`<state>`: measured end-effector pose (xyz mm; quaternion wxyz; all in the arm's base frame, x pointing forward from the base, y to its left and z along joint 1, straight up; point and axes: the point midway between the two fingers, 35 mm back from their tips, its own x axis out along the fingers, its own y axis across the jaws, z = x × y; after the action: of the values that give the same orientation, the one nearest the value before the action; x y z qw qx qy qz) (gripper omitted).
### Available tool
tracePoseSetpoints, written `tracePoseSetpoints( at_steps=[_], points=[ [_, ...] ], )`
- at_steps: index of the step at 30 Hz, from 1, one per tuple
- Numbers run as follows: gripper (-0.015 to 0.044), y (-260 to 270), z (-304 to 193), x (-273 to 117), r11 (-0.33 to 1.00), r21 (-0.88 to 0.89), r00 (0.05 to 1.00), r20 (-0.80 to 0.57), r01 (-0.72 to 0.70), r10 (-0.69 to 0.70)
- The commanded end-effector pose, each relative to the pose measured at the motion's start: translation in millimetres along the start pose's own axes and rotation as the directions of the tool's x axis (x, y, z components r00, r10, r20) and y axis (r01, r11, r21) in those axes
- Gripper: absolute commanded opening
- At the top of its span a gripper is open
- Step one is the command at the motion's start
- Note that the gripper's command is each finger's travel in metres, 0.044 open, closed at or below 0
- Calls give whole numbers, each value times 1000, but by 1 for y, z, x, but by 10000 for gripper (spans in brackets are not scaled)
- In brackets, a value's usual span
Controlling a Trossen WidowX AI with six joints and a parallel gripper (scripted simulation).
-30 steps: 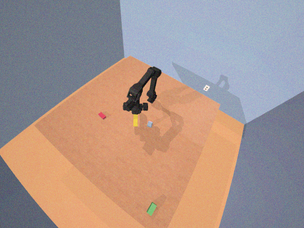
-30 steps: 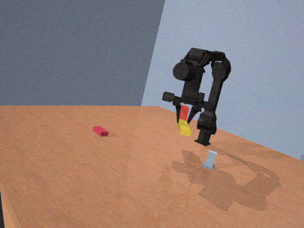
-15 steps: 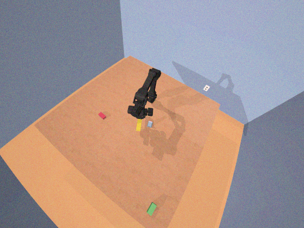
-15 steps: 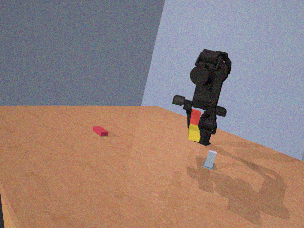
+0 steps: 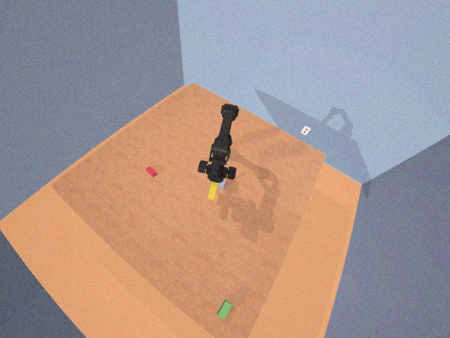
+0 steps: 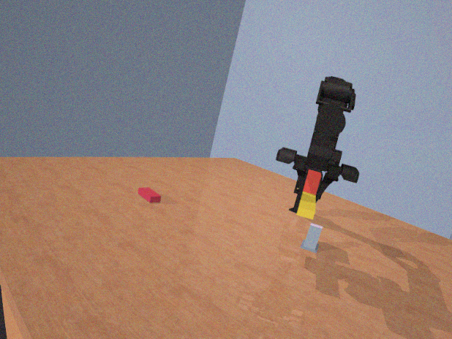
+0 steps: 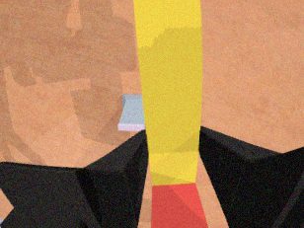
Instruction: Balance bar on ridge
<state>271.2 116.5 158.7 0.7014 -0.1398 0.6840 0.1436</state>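
You are in the carry-and-align step. Your gripper (image 6: 311,199) pinches the bar (image 6: 309,197) near where its red part meets the yellow, holding it in the air just above and slightly far of the pale blue ridge (image 6: 311,237). In the wrist view the ridge peeks out left of the bar. Next, centre the bar over the ridge, level it, lower, then release.

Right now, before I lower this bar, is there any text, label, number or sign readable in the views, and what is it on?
None: no readable text in any view.
Bar: plain red and yellow, unmarked.
Ridge: plain, unmarked.
Red block and green block: unmarked.
Small white plate on the wall: two dark dots only, no lettering.
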Motion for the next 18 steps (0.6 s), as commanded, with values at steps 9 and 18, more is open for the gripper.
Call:
tracePoseSetpoints(
  at_steps=[9,18],
  points=[
    [0,39,9,-1,996,92,1000,4,-4,3],
    [0,40,10,9,996,92,1000,4,-4,4]
  ],
)
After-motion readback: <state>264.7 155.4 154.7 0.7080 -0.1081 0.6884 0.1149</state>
